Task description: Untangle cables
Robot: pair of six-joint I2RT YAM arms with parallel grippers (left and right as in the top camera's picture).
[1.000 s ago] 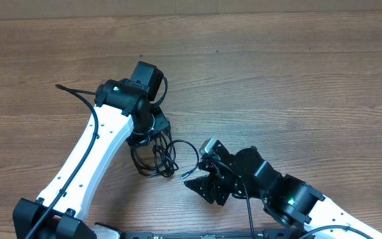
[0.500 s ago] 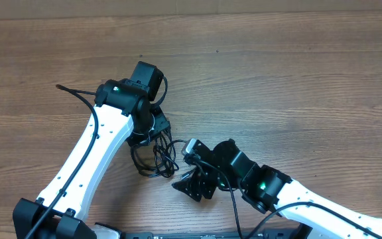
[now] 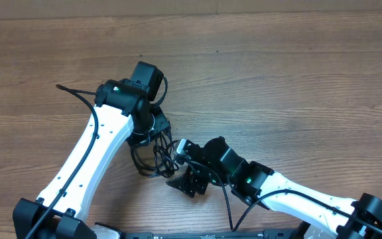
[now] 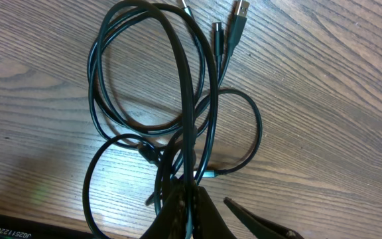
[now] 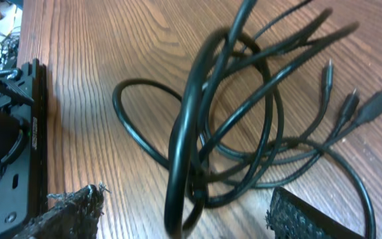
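The cables [image 3: 155, 157] are thin black cords in a tangled bundle of loops on the wooden table. In the left wrist view the loops [image 4: 144, 99] spread out, with plug ends [image 4: 239, 14] at the far side. My left gripper [image 3: 152, 130] is shut on several strands of the bundle [image 4: 190, 206] and holds them up. My right gripper [image 3: 180, 168] is open, right beside the bundle. In the right wrist view a raised loop [image 5: 191, 133] hangs between its open fingers [image 5: 186, 216], and the plugs [image 5: 375, 106] lie at the right.
The wooden table [image 3: 297, 86] stretches around the bundle. A black mount [image 5: 18, 133] stands at the left edge of the right wrist view. The left arm's own thick cable [image 3: 78, 95] runs off its elbow to the left.
My right arm has moved left along the table's front, bringing its open gripper up against the bundle. The left arm and its grip have not moved.
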